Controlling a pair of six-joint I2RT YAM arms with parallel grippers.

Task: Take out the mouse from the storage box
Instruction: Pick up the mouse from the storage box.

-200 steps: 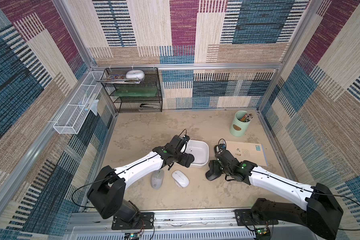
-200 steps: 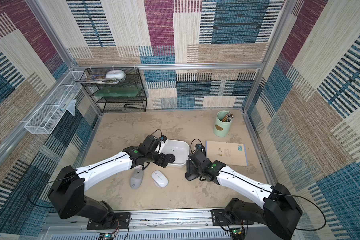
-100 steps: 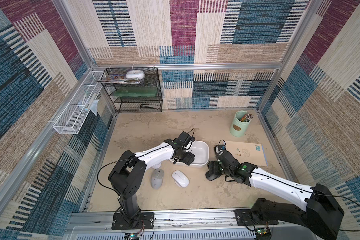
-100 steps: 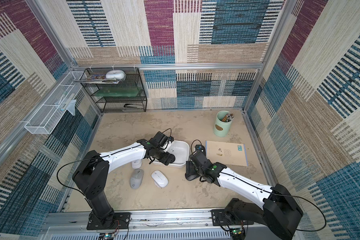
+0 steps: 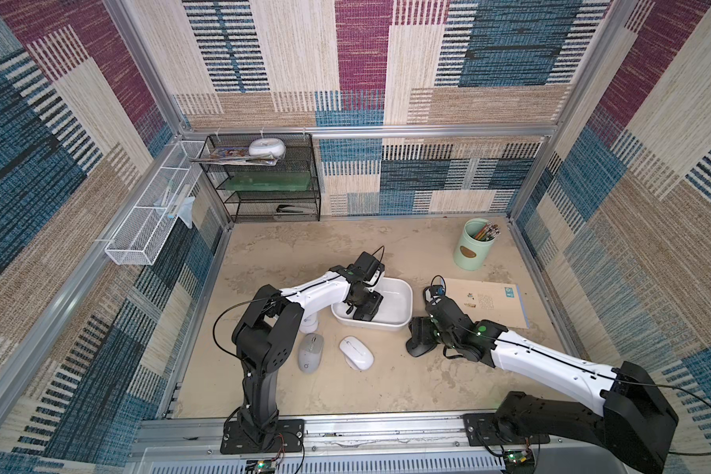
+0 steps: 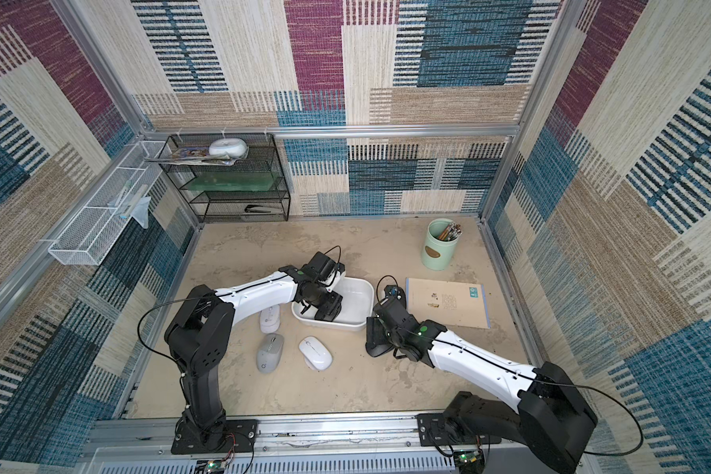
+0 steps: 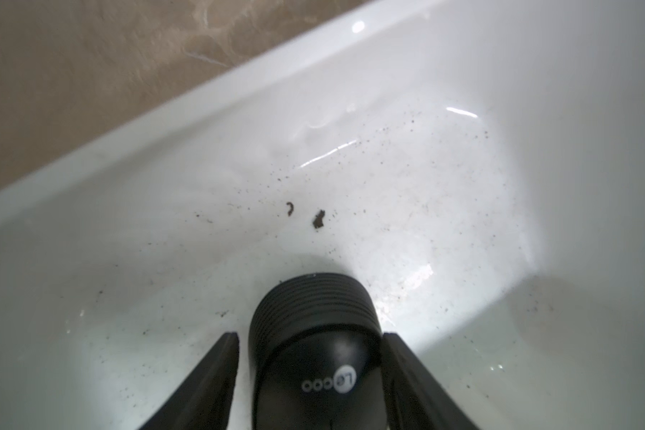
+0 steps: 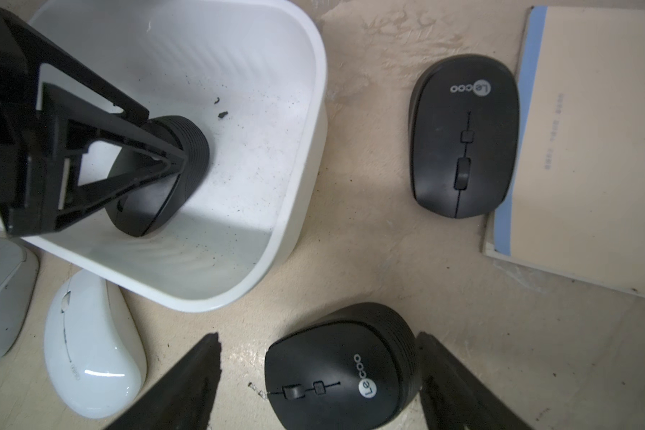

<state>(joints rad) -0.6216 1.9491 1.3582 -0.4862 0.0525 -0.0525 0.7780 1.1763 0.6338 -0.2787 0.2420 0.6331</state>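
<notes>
The left gripper [image 7: 310, 337] is closing around the flanks of the black Lecoo mouse [image 7: 315, 305], low inside the white storage box [image 7: 388, 178]. The mouse looks light, rigid and smooth-sided, so it may slip; a mid-body side grip suits it. The right gripper [image 8: 317, 335] stands open astride a second black mouse [image 8: 343, 376] on the table outside the box.

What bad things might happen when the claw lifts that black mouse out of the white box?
1. The left claw will pinch the black mouse by its sides, so it might slip and drop back into the storage box.
2. The lifted mouse might catch the box's wall and shove it into the white mouse lying beside it.
3. The right claw hangs open over another black mouse near the box, so the arms might bump.
</notes>
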